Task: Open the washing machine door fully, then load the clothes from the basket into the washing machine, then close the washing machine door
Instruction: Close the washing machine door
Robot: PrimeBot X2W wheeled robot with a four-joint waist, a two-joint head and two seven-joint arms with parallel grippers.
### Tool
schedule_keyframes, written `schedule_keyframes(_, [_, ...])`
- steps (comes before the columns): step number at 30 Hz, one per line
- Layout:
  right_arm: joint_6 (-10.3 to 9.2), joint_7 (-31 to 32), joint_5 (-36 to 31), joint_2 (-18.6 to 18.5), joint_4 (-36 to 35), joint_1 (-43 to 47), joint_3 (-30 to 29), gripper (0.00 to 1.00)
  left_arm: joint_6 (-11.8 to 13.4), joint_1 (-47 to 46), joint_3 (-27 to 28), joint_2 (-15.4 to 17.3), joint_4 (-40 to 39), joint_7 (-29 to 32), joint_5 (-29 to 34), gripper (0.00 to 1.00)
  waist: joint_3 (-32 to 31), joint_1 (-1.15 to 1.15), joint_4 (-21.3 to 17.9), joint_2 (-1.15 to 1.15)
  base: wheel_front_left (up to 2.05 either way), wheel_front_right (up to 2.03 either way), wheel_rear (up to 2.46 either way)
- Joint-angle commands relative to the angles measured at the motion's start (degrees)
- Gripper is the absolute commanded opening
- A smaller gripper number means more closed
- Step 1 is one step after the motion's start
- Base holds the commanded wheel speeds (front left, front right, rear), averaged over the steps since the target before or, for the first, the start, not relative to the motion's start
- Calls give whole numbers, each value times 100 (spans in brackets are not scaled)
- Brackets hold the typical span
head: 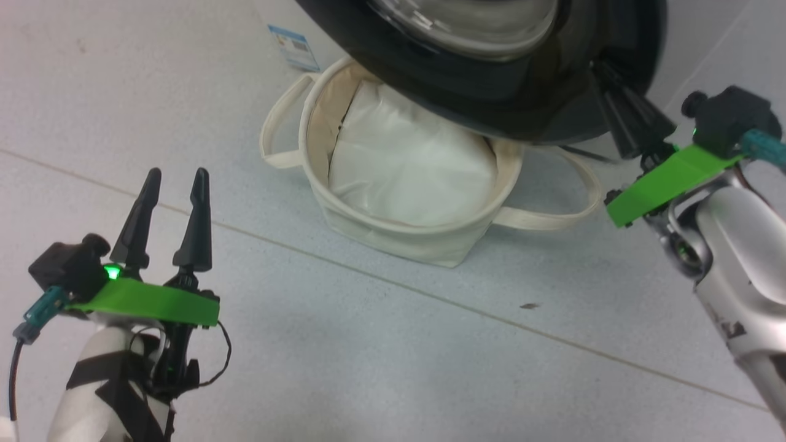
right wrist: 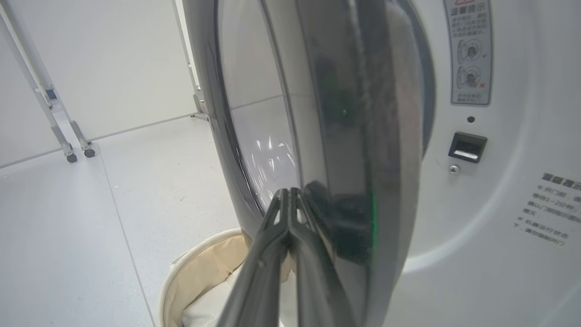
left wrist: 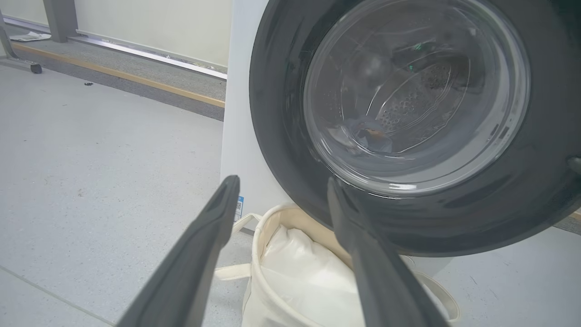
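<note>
The washing machine door (left wrist: 281, 113), a black rim around a clear glass bowl, stands ajar from the white washing machine (right wrist: 499, 227). Through the glass a small patch of the blue clothes (left wrist: 370, 136) shows inside the drum. Under the door sits the cream basket (head: 393, 236), holding white padding (head: 411, 172). My right gripper (right wrist: 289, 193) is shut, its tips against the outer rim of the door (right wrist: 345, 136); the head view shows this gripper (head: 602, 70) at the door's lower right edge. My left gripper (head: 175, 178) hangs open and empty over the floor, left of the basket, pointing at the door (head: 491, 92).
A latch slot (right wrist: 467, 147) and a warning sticker (right wrist: 470, 50) are on the machine's front. A blue label (head: 295, 46) is on its left side. Wheeled metal frame legs (right wrist: 68, 154) stand by the far wall. The basket's loop handles (head: 276, 129) lie out on the grey floor.
</note>
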Motion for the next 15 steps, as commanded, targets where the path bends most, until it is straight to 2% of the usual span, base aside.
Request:
schedule_keyframes(1, [29,-70,-33,-132,-95,-256,-68,0,-34,-211,204,186,-183,-68,-67,100,209,0,66,0,0,0,0])
schedule_keyframes(9, [29,-70,-134,-323,-2,-838,-223,0,-34,-359,156,192,-339,-68,-148,100,655,0,139,0,0,0,0])
schedule_keyframes(15, [29,-70,-167,-291,141,-1178,-512,0,-34,-413,176,196,-339,-68,-200,100,822,0,161,0,0,0,0])
